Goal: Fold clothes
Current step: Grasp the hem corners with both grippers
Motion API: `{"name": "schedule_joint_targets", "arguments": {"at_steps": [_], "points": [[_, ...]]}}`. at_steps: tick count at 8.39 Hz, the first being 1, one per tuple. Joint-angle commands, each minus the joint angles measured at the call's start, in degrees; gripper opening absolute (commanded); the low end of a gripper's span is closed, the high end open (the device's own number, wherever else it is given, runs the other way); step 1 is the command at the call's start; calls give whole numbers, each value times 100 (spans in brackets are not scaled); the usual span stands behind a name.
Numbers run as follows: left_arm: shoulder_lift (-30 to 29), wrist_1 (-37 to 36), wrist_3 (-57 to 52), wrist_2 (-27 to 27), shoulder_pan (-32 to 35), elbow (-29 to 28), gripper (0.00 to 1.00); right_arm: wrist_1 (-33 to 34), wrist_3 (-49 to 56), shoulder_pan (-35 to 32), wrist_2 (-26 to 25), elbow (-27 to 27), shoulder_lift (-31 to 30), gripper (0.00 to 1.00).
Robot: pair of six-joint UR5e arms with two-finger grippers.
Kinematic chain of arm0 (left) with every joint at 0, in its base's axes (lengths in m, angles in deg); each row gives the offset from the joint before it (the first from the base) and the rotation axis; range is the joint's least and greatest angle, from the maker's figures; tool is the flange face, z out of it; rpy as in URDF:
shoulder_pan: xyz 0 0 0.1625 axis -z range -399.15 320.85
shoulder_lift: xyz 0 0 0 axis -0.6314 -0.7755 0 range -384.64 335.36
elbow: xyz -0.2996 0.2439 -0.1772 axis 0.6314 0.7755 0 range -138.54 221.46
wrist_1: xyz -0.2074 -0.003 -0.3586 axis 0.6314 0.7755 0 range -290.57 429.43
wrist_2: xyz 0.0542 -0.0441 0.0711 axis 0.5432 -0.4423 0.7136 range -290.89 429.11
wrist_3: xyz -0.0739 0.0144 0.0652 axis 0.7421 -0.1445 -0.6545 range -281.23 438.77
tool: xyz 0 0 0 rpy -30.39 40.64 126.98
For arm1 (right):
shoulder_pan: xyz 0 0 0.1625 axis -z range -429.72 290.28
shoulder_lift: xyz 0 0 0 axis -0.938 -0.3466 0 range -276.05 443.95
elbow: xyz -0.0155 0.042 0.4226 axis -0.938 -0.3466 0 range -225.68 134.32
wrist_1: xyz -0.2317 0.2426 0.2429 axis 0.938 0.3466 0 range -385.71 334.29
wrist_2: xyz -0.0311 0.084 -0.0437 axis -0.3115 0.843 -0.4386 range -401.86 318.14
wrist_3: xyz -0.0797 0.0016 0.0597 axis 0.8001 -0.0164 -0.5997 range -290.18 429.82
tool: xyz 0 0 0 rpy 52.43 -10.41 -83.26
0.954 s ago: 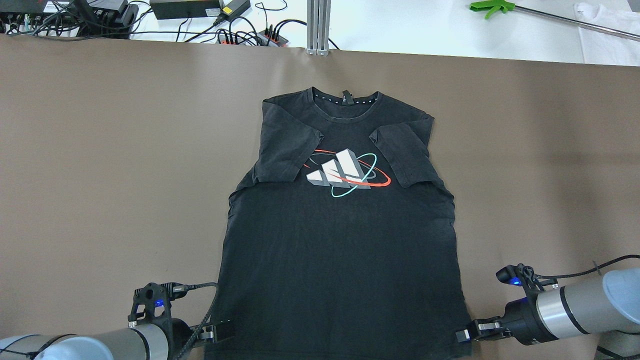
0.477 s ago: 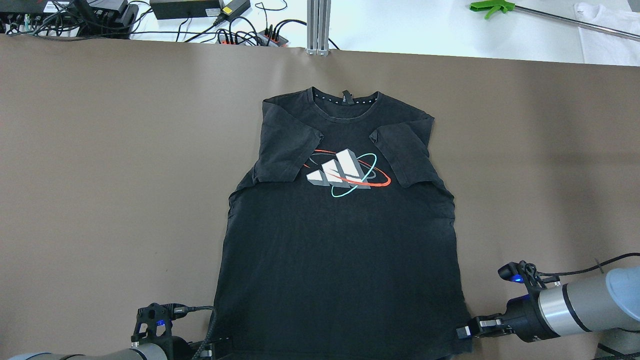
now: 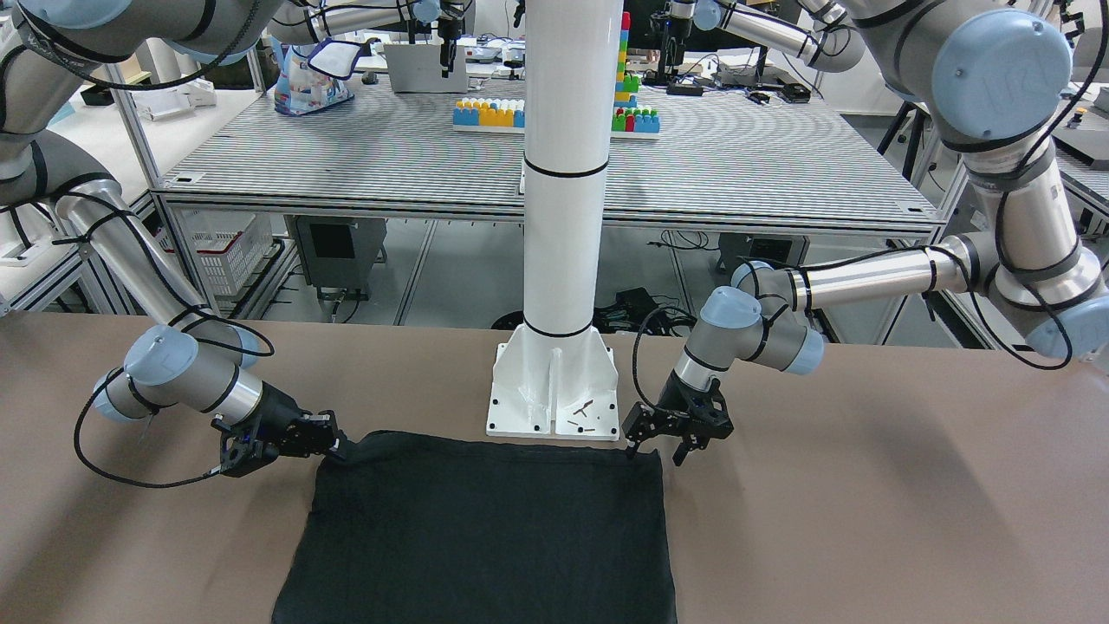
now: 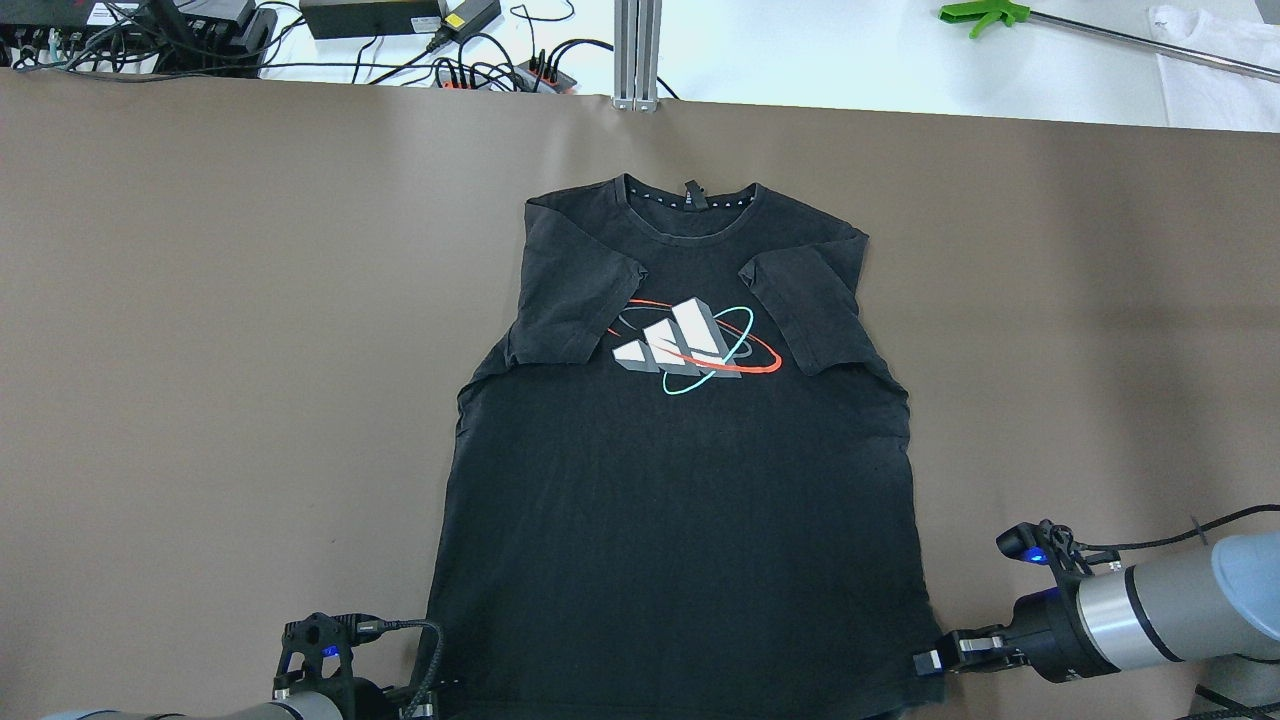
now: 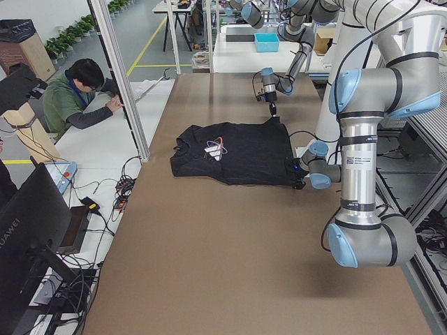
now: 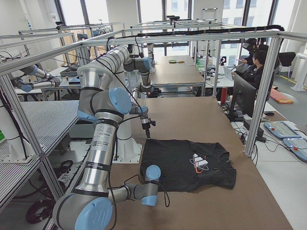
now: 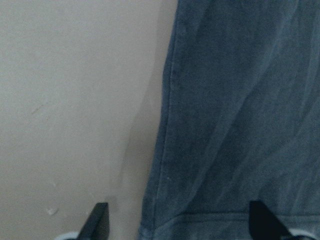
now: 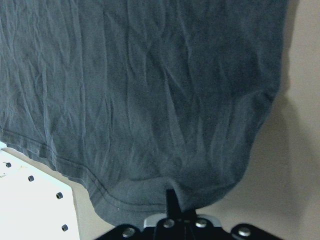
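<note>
Well, the black T-shirt (image 4: 680,520) lies flat on the brown table (image 4: 200,350), collar far, hem near the robot. I'd say limp, light cloth, best lifted by the hem corners: the right gripper (image 4: 928,663) pinches one, the left gripper (image 3: 657,445) straddles the other, fingers spread. Smooth matte top; a white pillar (image 3: 563,217) stands just behind the hem

The only word that can be read is HUAWEI, in pale letters on the back of the dark monitor (image 5: 28,230) in the left side view. The black shirt (image 4: 680,520) on the worktop (image 4: 200,350) carries a printed emblem (image 4: 690,348): three slanted white bars ringed by a red and a teal ellipse, with no lettering. The collar tag (image 4: 695,193) and the arm label (image 5: 353,159) are too small to read.
</note>
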Motion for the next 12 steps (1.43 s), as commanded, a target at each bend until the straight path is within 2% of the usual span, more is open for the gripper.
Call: {"name": "schedule_joint_targets", "arguments": {"at_steps": [1, 2, 3, 6, 7, 9, 10, 12], "points": [[-76, 1, 21, 267, -104, -83, 51, 1, 0, -1, 8, -13, 10, 0], [-77, 1, 22, 268, -105, -48, 21, 1, 0, -1, -1, -13, 10, 0], [-85, 1, 22, 251, -105, -13, 0, 1, 0, -1, -1, -13, 10, 0], [-94, -17, 13, 128, -87, 276, 0, -8, 0, -1, 43, 22, 72, 0], [-7, -8, -39, 6, -43, 538, 0, -77, 0, 8, 182, 22, 115, 0], [266, 1, -624, -1473, 735, 1014, 0, -375, -35, -9, 840, 22, 204, 0], [423, 9, -846, -1890, 826, 1294, 0, -847, -174, -166, 1217, 13, 117, 0], [416, 10, -857, -2147, 679, 1604, 0, -1708, -824, -570, 2209, 13, 98, 0]]}}
